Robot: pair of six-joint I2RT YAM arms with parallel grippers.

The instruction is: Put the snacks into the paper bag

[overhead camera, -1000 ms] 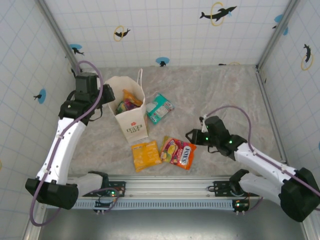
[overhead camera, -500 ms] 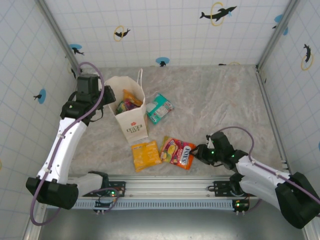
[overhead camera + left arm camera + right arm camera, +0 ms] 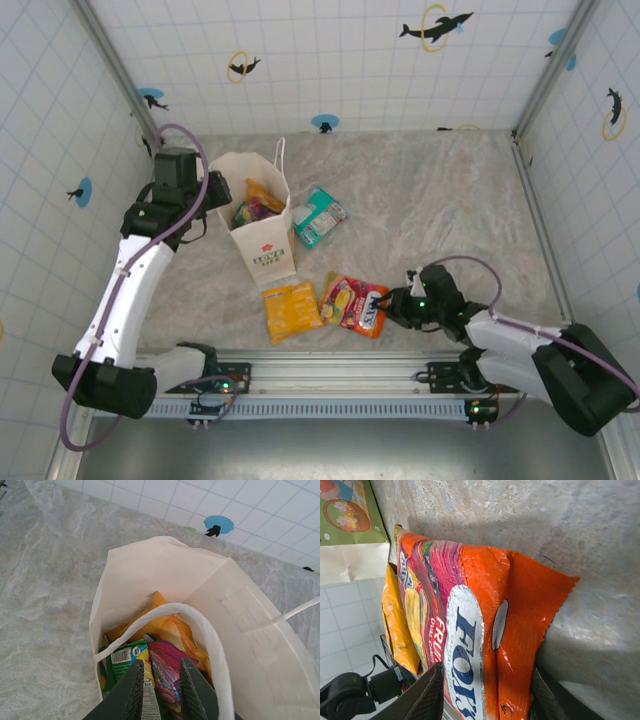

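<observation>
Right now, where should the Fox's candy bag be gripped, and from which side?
Grip the FOX'S bag by its crimped orange end seam, approaching low from the right. It lies flat on the table, and that thin free edge faces the open right tool.

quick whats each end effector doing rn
Left end effector: cannot tell; its fingers sit slightly apart at the mouth of the paper bag.
Right end effector: open, fingers either side of the candy bag.

Robot lab test cell, grid-tiled walls [image 3: 330, 60] with dolphin stickers [image 3: 436, 25], marbled tabletop [image 3: 430, 190], aluminium mounting rail [image 3: 330, 372].
</observation>
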